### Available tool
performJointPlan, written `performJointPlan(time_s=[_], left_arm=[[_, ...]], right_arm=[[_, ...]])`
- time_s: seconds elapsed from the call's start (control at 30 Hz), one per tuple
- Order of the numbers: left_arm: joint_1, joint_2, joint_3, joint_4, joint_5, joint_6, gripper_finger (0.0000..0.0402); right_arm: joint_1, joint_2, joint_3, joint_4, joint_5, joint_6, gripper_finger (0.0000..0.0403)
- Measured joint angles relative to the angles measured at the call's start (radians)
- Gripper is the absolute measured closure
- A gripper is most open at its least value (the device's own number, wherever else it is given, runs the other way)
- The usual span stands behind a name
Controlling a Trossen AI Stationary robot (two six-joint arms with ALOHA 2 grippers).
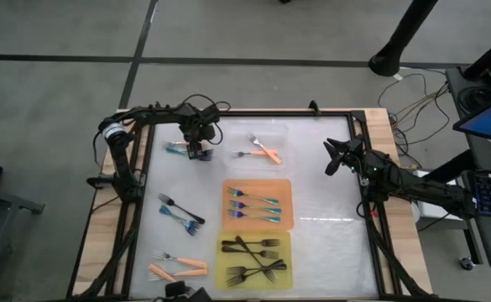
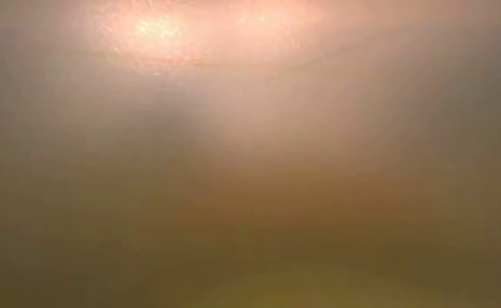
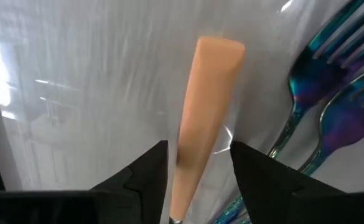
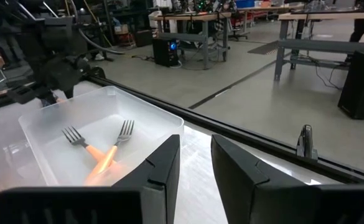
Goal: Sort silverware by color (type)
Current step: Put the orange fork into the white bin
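Observation:
My left gripper [image 1: 198,153] hangs over the table's far left, pointing down, open. In the left wrist view its fingers [image 3: 145,168] stand on either side of an orange fork's handle [image 3: 211,81], which lies flat on the table. Teal forks [image 3: 331,93] lie just beside the handle; one of them shows in the high view [image 1: 176,148]. My right gripper [image 1: 332,158] waits at the table's right side, held level and open with nothing between its fingers [image 4: 163,165]. My left gripper comes down from above with one finger on each long side of the orange handle, at the handle's middle [image 3: 191,155]. I cannot tell whether the fingers touch it. The fork lies on the table.
A clear tray [image 1: 272,132] at the far middle holds two orange forks. An orange tray [image 1: 285,220] holds teal forks, and a yellow tray [image 1: 228,281] holds black ones. Loose black and teal forks [image 1: 180,214] and orange forks [image 1: 178,267] lie near left. The low view shows only haze.

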Motion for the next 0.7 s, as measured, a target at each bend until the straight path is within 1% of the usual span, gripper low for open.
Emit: performJointPlan(time_s=[0.1, 0.17, 0.27, 0.4, 0.57, 0.7], left_arm=[[0.003, 0.005, 0.0, 0.007, 0.012, 0.021, 0.0244], [0.004, 0.004, -0.001, 0.008, 0.03, 0.03, 0.0257], [0.004, 0.002, -0.003, 0.005, 0.046, 0.031, 0.0296], [0.008, -0.006, -0.003, 0.002, 0.055, 0.018, 0.0361], [0.018, -0.01, -0.003, 0.002, 0.058, -0.028, 0.0365], [0.015, -0.022, -0.002, 0.0, -0.012, -0.033, 0.0365]], right_arm=[[0.0, 0.0, 0.0, 0.0, 0.0, 0.0, 0.0319], [0.0, 0.0, 0.0, 0.0, 0.0, 0.0, 0.0319], [0.0, 0.0, 0.0, 0.0, 0.0, 0.0, 0.0319], [0.0, 0.0, 0.0, 0.001, 0.0, 0.0, 0.0319], [0.0, 0.0, 0.0, 0.0, 0.0, 0.0, 0.0319], [0.0, 0.0, 0.0, 0.001, 0.0, 0.0, 0.0319]])
